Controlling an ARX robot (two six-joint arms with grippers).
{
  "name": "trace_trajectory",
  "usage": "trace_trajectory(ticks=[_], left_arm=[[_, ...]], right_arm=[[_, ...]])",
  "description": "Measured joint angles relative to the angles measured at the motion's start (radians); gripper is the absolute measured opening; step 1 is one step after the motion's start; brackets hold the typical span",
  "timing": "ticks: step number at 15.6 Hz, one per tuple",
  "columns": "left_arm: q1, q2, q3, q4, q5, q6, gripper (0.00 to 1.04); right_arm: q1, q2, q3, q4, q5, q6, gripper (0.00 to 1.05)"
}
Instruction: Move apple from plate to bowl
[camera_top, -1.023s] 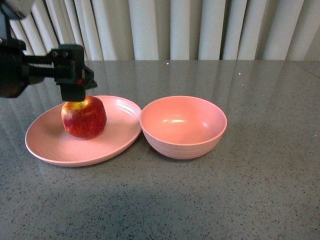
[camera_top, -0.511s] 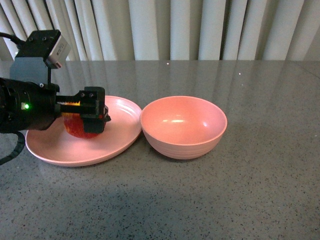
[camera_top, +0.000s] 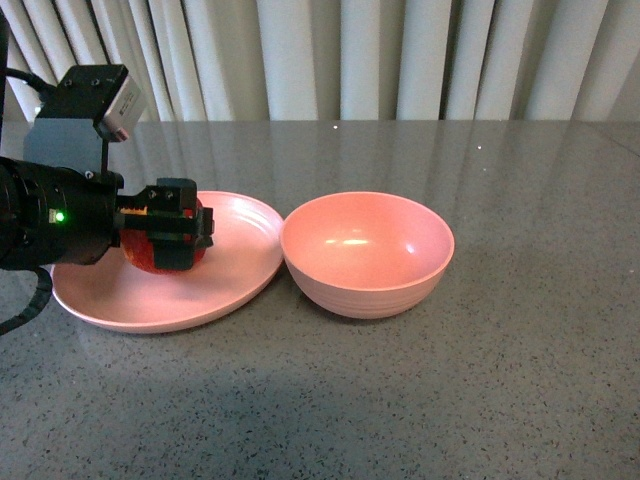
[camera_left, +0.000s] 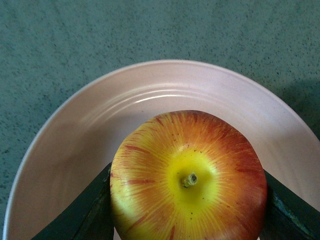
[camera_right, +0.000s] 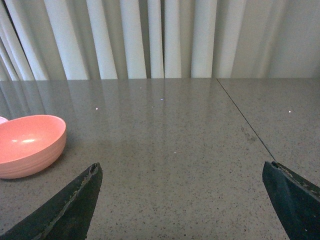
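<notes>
Lowered from its perch above the fruit a second earlier, the left gripper (camera_top: 180, 225) had come down around the apple (camera_top: 140, 258) and sat level with it, shifted slightly toward the left edge of the desk (camera_top: 500, 380) since half a second before. The apple remained on the plate (camera_top: 240, 215), the shallow pink dish lying toward the desk's left edge, and from the front it was largely hidden behind the black gripper. The left wrist view looked straight down on the apple's yellow crown and short stem, with a dark finger (camera_left: 95, 210) pressed against one flank and its partner against the opposite flank, so the gripper was pinching the fruit while it still rested on the plate. The bowl (camera_top: 367, 255), deep, pink and empty, stood just beside the plate on the side nearer the desk's middle, their rims close enough to look as if they touched. The right gripper (camera_right: 182, 205) was out of the front view; its own camera showed its fingers spread wide over bare desk, holding nothing, well apart from the bowl. Pale curtains (camera_top: 400, 60) hung behind the desk's far edge.
</notes>
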Motion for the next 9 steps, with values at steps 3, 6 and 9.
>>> trace_trajectory(ticks=[3, 6, 9], left_arm=[[-0.021, -0.105, 0.049, -0.035, -0.012, 0.013, 0.67], [-0.118, -0.179, 0.096, -0.063, -0.027, 0.022, 0.67], [-0.259, -0.158, 0.142, -0.064, -0.063, 0.028, 0.67]], right_arm=[[0.0, 0.0, 0.0, 0.0, 0.0, 0.0, 0.98], [0.0, 0.0, 0.0, 0.0, 0.0, 0.0, 0.98], [0.0, 0.0, 0.0, 0.0, 0.0, 0.0, 0.98]])
